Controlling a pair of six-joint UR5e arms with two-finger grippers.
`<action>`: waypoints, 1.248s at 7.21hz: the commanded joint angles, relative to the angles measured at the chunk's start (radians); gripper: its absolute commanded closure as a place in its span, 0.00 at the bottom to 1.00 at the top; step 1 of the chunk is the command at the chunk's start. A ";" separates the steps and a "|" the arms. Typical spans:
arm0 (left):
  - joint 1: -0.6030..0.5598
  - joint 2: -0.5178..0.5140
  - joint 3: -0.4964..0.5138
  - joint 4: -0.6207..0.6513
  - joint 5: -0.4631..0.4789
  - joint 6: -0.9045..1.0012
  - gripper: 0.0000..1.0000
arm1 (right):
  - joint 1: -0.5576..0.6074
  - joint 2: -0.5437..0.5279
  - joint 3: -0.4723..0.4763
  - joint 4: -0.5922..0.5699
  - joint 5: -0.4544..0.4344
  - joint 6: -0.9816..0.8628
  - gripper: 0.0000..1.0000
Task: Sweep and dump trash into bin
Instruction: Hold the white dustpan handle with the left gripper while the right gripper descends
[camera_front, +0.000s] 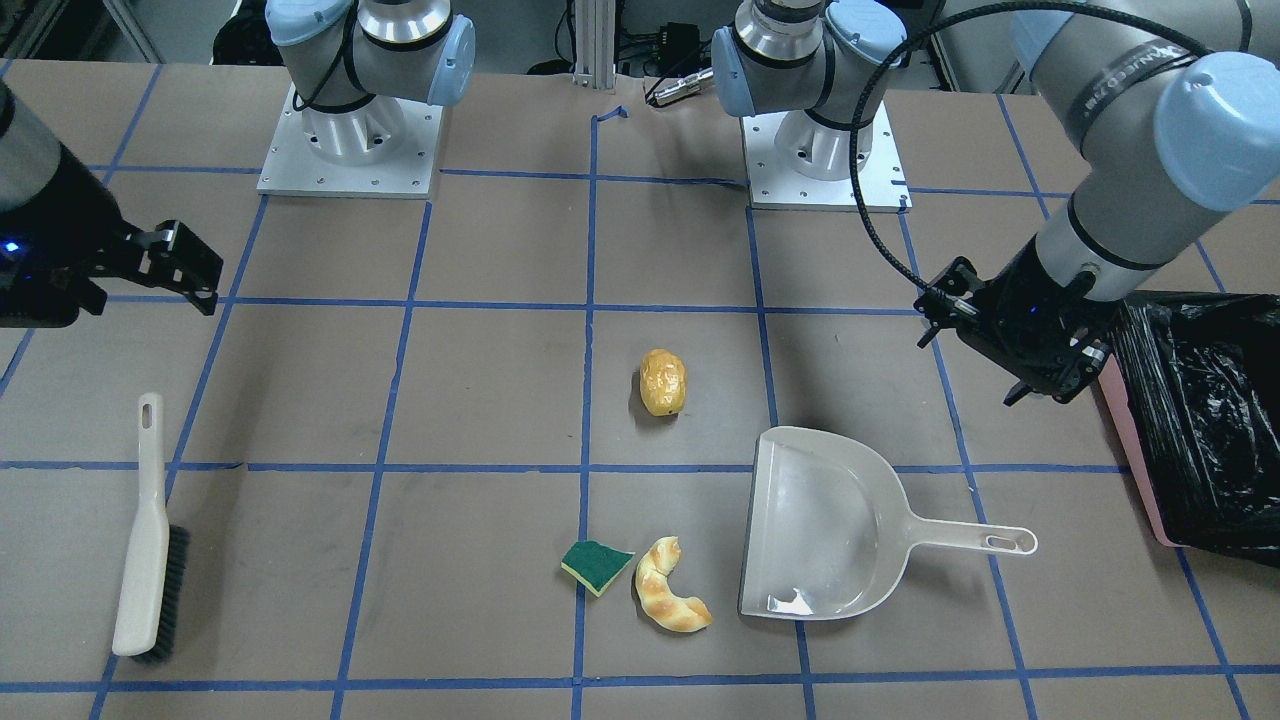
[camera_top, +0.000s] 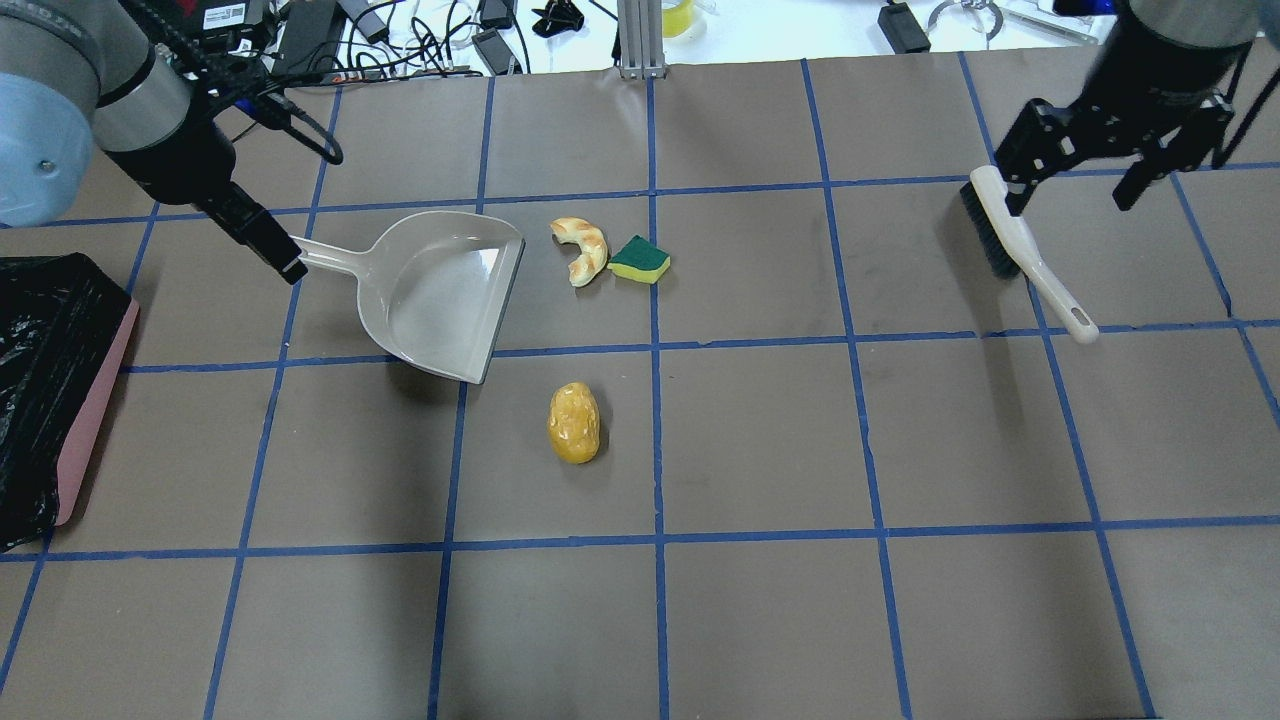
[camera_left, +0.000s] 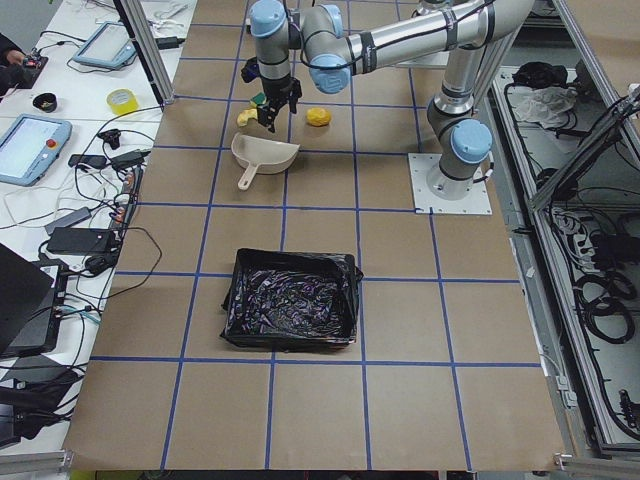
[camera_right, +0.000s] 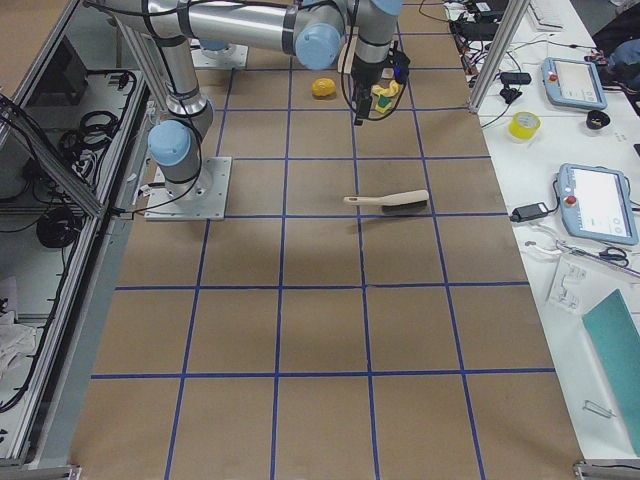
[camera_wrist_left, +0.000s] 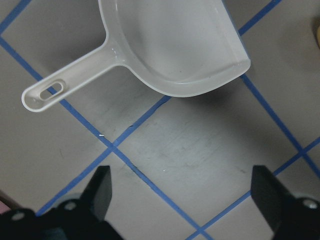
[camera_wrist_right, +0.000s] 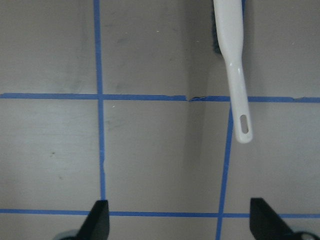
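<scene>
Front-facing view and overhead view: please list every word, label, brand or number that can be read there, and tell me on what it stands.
No text can be read with certainty.
Lettering on the dark band of the left arm: turned and blurred, not readable.
White sticker on a device behind the table: too small to read.
Dustpan, brush, bin: no text visible.

arms (camera_front: 1110, 95) silver | joint caps (camera_front: 1215, 130) light-blue | left tool (camera_wrist_left: 181, 175) black | cable (camera_front: 852, 150) black, ribbed
</scene>
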 joint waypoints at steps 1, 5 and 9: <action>0.023 -0.074 -0.026 0.161 0.001 0.388 0.00 | -0.129 0.022 0.127 -0.207 -0.007 -0.272 0.00; 0.056 -0.177 -0.027 0.291 -0.045 0.707 0.00 | -0.172 0.165 0.200 -0.371 0.010 -0.331 0.00; 0.055 -0.257 -0.011 0.371 0.035 0.833 0.00 | -0.169 0.264 0.203 -0.428 0.013 -0.288 0.03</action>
